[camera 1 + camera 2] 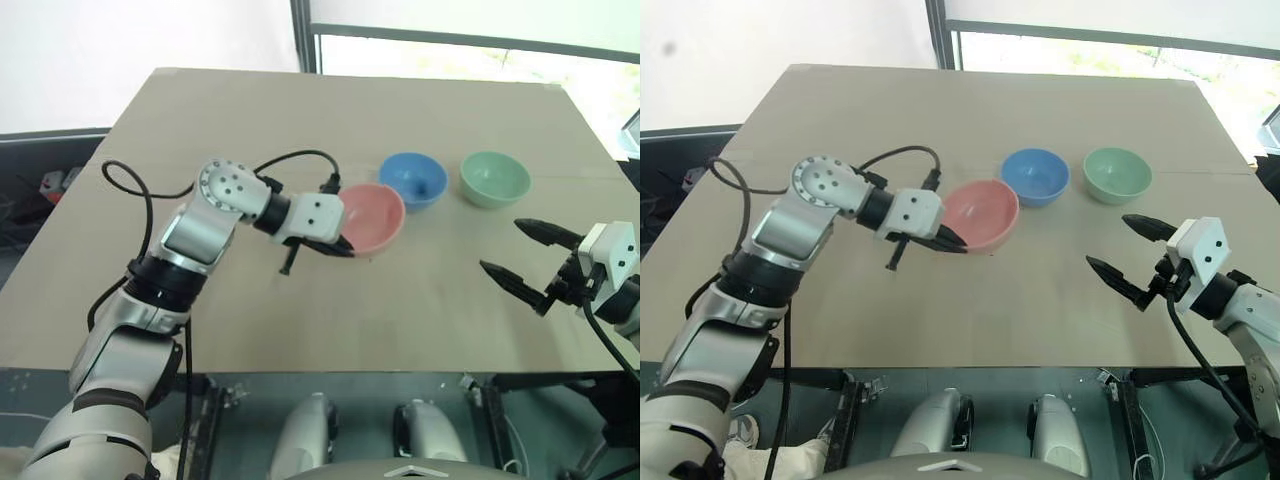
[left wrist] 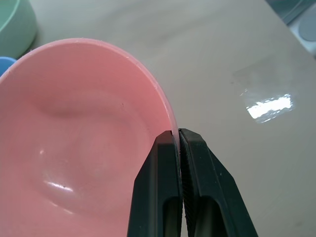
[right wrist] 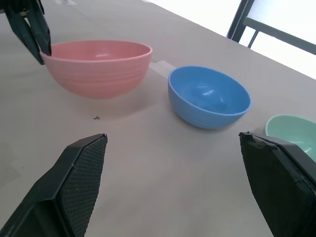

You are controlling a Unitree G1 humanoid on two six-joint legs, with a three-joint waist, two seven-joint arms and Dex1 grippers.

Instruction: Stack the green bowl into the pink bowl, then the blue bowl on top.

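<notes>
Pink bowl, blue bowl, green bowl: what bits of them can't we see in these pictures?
- Pink bowl: its near-left rim is hidden by the left gripper in the head views; the left wrist view cuts off its far side.
- Green bowl: the right gripper's finger and the picture's edge hide most of it in the right wrist view.
- Blue bowl: a mere sliver behind the pink rim in the left wrist view.

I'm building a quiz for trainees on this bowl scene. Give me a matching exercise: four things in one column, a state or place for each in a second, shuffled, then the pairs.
Things:
1. pink bowl
2. blue bowl
3. green bowl
4. right end effector

States:
A. open, holding nothing
B. free on the table, between the other two bowls
C. rim pinched by the left end effector
D. nearest the table's right edge

Pairs: 1-C, 2-B, 3-D, 4-A
</notes>
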